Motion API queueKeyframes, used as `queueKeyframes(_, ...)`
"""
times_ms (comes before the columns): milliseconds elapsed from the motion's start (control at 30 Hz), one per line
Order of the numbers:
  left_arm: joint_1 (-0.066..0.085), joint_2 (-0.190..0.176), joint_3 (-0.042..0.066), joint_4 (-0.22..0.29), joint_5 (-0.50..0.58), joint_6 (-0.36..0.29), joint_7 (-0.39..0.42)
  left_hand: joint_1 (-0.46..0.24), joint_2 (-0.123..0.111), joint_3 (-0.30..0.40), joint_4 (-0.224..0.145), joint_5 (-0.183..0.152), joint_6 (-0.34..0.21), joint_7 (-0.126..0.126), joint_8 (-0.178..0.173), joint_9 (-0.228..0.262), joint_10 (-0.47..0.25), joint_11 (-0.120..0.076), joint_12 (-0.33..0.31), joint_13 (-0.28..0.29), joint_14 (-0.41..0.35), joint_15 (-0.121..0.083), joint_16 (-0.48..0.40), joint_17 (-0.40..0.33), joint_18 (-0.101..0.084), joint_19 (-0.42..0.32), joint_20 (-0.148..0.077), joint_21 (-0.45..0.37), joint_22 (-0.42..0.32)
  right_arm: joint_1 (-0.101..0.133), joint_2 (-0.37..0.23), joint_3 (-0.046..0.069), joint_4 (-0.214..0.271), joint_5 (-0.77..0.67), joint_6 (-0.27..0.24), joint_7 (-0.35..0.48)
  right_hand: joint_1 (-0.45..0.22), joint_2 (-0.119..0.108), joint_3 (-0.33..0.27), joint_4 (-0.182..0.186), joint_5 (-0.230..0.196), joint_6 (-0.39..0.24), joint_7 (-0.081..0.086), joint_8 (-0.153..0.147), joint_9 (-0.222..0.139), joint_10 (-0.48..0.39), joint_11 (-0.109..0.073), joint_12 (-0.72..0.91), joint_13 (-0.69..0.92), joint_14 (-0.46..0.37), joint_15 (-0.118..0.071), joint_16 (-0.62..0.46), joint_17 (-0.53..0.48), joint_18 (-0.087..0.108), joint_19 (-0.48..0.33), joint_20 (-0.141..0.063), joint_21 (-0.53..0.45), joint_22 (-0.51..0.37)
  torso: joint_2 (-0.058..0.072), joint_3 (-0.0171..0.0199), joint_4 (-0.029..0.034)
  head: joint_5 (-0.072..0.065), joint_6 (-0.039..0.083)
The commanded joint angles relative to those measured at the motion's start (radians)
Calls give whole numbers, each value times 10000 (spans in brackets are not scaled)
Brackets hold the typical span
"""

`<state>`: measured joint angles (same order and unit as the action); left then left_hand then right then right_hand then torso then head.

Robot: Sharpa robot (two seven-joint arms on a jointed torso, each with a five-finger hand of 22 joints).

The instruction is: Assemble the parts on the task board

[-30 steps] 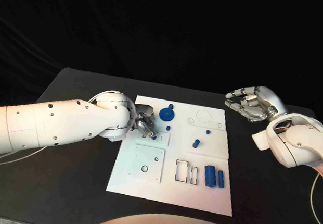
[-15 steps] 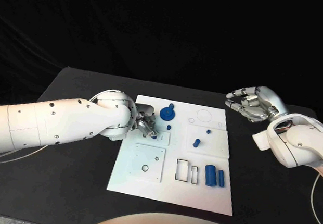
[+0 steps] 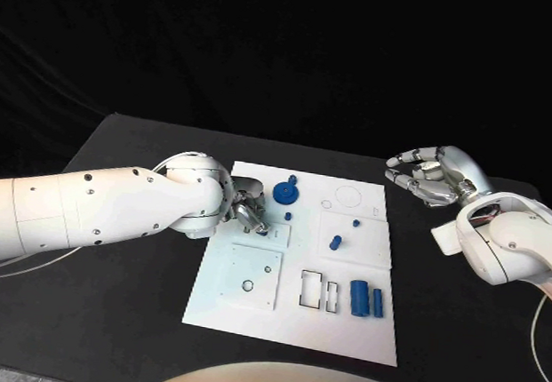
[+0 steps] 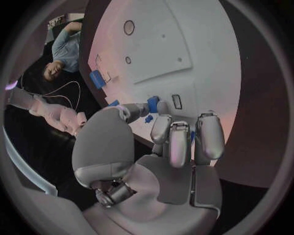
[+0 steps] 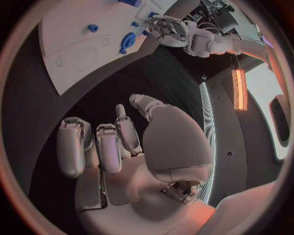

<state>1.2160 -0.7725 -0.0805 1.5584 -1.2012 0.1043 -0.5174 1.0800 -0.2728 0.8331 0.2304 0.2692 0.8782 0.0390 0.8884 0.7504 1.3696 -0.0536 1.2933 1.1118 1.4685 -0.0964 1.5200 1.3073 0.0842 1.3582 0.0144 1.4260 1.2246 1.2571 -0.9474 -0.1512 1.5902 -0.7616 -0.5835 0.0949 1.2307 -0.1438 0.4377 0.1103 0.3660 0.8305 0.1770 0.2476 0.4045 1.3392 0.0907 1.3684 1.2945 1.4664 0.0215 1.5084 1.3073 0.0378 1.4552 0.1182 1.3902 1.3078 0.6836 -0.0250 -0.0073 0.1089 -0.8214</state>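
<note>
So, quick rundown of what's sitting where:

Task board: white rectangular plate (image 3: 295, 317) lying flat in the middle of the black bench (image 3: 111, 321), long side running away from the robot. It's showing a raised square panel with small holes near the left side, two dark-outlined rectangular slots in the near half, and faint circle outlines at the far right corner.

Round part: blue disc (image 3: 285, 192) with a little knob, sitting at the far end of the board, just beside the left hand.

Small parts: a tiny blue peg (image 3: 287, 216) just below the disc, an angled blue piece (image 3: 335, 244) around the board's middle, and another tiny blue bit (image 3: 355, 224) a little beyond it.

Cylinders: two blue cylinders (image 3: 366, 300) lying side by side at the near right of the board, next to the slots.

Left hand: silver hand (image 3: 248, 211) hovering over the board's left edge, fingers curled downward. In the wrist view a small blue piece (image 4: 153, 105) is sitting right at the fingertips (image 4: 162, 128), but I can't tell if it's actually pinching it or just touching.

Right hand: silver hand (image 3: 429, 178) hanging off to the right of the board, well apart from it, fingers curled in loosely around nothing (image 5: 116, 142).
</note>
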Motion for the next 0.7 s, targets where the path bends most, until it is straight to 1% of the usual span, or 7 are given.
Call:
queueKeyframes(33, -21, 32, -14, 3, 80, 240, -11, -130, 39, 997, -1078, -35, 247, -302, 41, 48, 72, -29, 50, 23, 787, -91, 53, 1736, -104, 62, -40, 29, 19, -7, -4, 0, 8, -59, 103, 84, -118, 8, -12, 53, 2, -53, 9, 64, 9, -81, 6, -64, -8, 582, -58, -59, 671, 143, -80, 21, -57, 1277, -3, -1, 1, 7, -3)
queueKeyframes(267, -20, 65, -14, -28, 80, 210, -9, -432, 105, 538, -652, -98, 317, -353, 17, 91, 79, -70, 66, 69, 788, -129, 53, 1738, -107, 75, -82, 15, 27, -8, -4, 0, 9, -36, 99, 90, -125, 5, -10, 58, 4, -59, 9, 67, 9, -96, 5, -76, -25, 579, -59, -65, 659, 145, -86, 21, -68, 1270, -3, 2, 3, -1, -3)
queueKeyframes(700, -17, 116, -14, -90, 80, 293, -13, -547, 125, 222, -402, -151, 367, -374, -4, 111, 83, -86, 78, 98, 788, -144, 52, 1737, -114, 96, -99, 17, 53, -8, -20, 0, 22, -25, 95, 88, -136, 3, -9, 68, 4, -63, 9, 70, 9, -108, 6, -86, -39, 568, -60, -82, 614, 155, -109, 20, -104, 1245, 0, 3, -8, -19, -25)
